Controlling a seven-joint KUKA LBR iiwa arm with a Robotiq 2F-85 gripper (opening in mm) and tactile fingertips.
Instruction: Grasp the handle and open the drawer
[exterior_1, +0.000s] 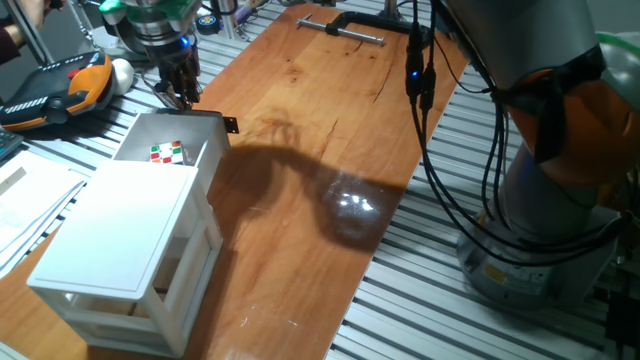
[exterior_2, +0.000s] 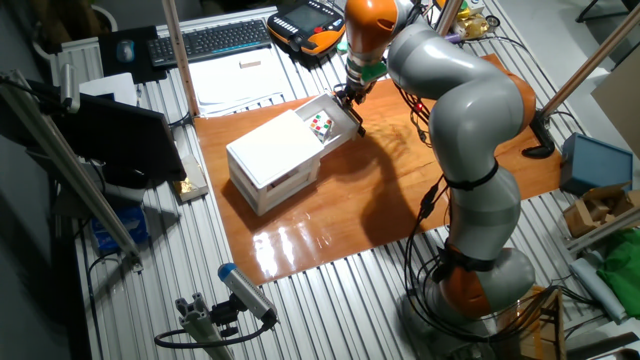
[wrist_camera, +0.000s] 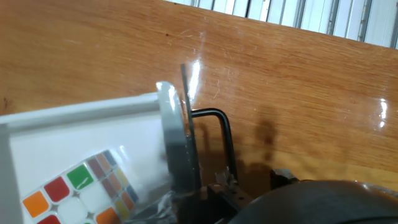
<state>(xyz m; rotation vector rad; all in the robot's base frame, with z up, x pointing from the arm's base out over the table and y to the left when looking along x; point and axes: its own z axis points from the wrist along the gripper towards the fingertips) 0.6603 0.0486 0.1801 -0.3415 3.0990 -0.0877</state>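
One drawer (exterior_1: 165, 135), already pulled out of the cabinet (exterior_1: 120, 245) at far left, is flanked by the gripper (exterior_1: 178, 92); jaw state cannot be told. Handle (exterior_1: 231, 125) could be missed.

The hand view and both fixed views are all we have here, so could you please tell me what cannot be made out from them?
- Gripper: whether open or closed is unclear; small in both fixed views, fingertips blurred and cut off by the lower edge in the hand view.
- Handle: too small in the fixed views to show whether anything touches it.
- Rubik's cube: cut off by the hand view's lower edge.
- Drawer: its rear is hidden under the cabinet top.
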